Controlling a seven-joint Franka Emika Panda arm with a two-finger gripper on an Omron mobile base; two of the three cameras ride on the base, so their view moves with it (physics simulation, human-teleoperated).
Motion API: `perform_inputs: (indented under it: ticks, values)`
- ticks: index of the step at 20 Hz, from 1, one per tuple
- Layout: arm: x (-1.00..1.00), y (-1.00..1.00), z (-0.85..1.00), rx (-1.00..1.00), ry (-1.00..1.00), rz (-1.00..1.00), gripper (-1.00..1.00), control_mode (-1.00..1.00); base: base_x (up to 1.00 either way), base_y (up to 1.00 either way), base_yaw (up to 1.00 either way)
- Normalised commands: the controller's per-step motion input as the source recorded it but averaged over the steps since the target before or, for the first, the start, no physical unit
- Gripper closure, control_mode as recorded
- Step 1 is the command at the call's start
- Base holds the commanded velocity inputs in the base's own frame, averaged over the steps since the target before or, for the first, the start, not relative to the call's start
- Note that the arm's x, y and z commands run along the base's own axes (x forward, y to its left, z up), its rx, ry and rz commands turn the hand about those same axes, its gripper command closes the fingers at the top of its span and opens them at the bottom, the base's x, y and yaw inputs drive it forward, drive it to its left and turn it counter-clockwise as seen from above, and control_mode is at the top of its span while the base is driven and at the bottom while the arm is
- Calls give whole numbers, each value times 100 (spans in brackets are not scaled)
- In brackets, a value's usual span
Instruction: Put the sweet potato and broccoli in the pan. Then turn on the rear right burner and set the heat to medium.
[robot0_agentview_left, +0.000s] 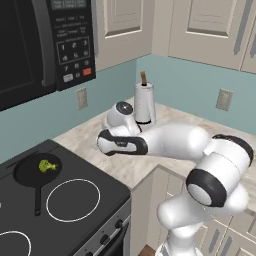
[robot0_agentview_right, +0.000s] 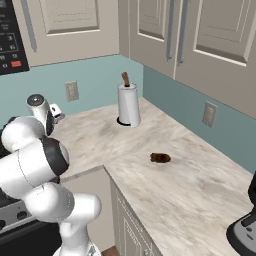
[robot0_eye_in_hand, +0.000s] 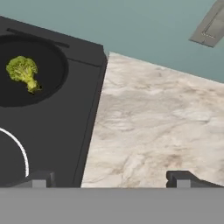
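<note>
Yellow-green broccoli (robot0_eye_in_hand: 23, 72) already lies in the pan (robot0_eye_in_hand: 52, 83), up and to the left of the jaws (robot0_eye_in_hand: 111, 179) in the hand view, so half the loading looks done. These jaws stand wide apart and empty over the marble desk (robot0_eye_in_hand: 153, 127), beside the cooktop's edge. Left to do: the sweet potato (robot0_agentview_right: 160, 158), on the desk well away from them, then the rear right burner.

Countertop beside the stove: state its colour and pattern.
Beige countertop with grey-brown marble veining, clearest in the hand view.
</note>
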Motion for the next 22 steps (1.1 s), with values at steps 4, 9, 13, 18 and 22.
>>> perform_inputs:
  ticks: [4,9,13,18,22]
  values:
    - [0,-96,35,0,10,-16,-100,-100,0,0,0]
    - [0,-79,25,0,17,-19,-100,-100,0,0,0]
    - [0,-60,3,-3,21,-26,-100,-100,0,0,0]
    - [-11,-74,0,-1,16,-26,-100,-100,0,0,0]
    - [-31,-86,0,0,13,-28,-100,-100,0,0,0]
